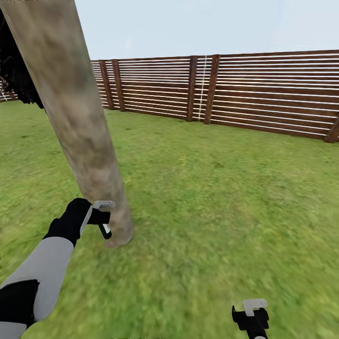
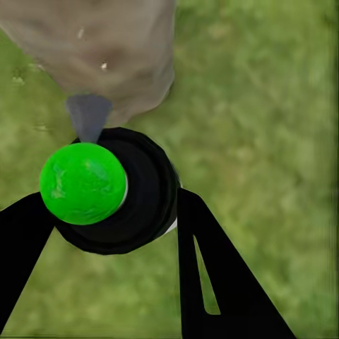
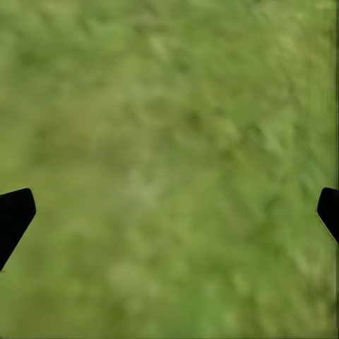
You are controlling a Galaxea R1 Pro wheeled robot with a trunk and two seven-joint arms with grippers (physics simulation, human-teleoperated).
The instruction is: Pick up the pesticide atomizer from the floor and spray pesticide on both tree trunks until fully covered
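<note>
A thick, mottled beige-grey tree trunk [image 1: 70, 117] rises from the lawn at the left. My left gripper [image 1: 101, 219] hovers just in front of the trunk's base. In the left wrist view it [image 2: 106, 212] is shut on the pesticide atomizer [image 2: 141, 205], a round black body with a bright green cap [image 2: 83, 182]. Its grey nozzle [image 2: 88, 116] points at the trunk [image 2: 106, 49], close to the bark. Two tiny white specks [image 2: 104, 66] show on the bark. My right gripper [image 1: 254, 315] hangs low at the right, open over bare grass [image 3: 169, 141].
A brown slatted wooden fence [image 1: 235, 89] closes off the lawn [image 1: 212, 197] at the back. Black foliage [image 1: 14, 70] hangs behind the trunk at the far left. Grass stretches wide to the right of the trunk.
</note>
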